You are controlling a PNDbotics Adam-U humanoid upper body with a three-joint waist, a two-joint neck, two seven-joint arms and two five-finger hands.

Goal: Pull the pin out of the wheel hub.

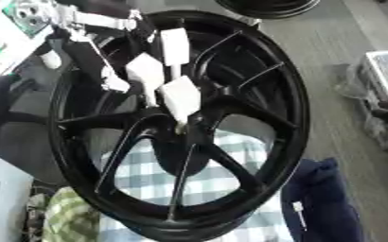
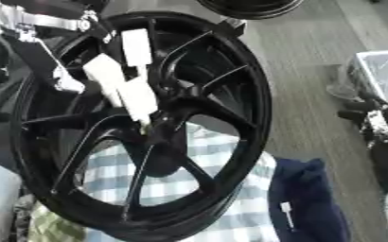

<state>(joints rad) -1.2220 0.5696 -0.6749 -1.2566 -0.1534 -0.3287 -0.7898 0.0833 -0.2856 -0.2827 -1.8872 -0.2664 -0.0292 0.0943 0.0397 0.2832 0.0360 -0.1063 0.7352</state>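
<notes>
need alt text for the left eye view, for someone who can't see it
A large black spoked wheel fills the view, with the robot's left hand, its fingers in white covers, reaching from the upper left towards the hub at the centre. Under the wheel lie a blue-and-white checked cloth and a dark blue cloth on grey floor.
</notes>
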